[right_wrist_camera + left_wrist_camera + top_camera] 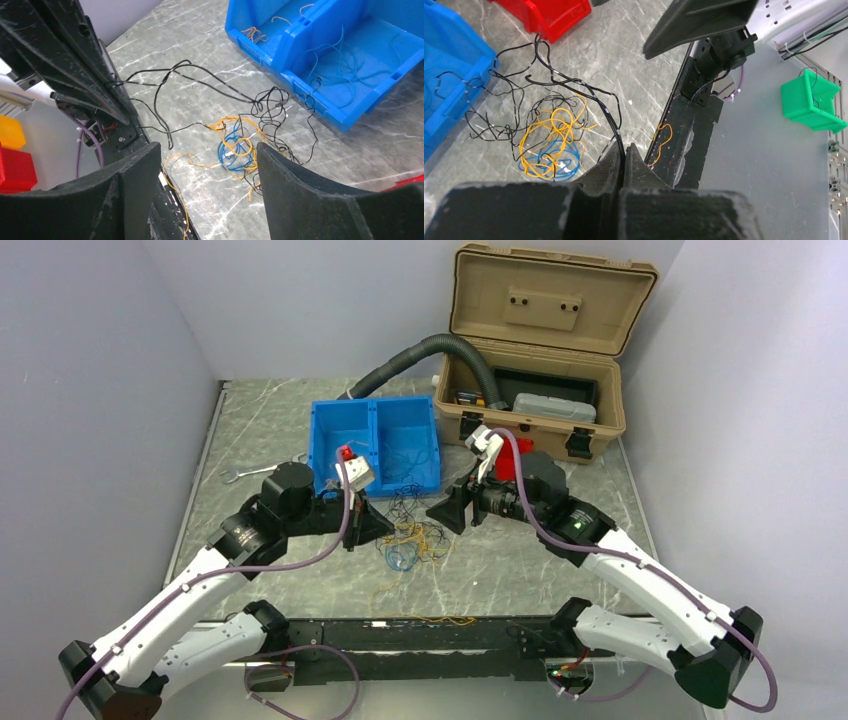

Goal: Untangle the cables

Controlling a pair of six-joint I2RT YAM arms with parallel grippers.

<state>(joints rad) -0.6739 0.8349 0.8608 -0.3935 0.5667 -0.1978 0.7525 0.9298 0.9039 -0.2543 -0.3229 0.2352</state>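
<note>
The left gripper (624, 151) is pressed together on a black cable (618, 122), which loops back to the tangle of cables (549, 142) lying on the desk (639, 60) beside the blue bin (449, 75); the right gripper (207, 149) hangs spread and empty above it. Featherlight, limp and snag-prone, they are probably best pinched at a free outer loop.
</note>
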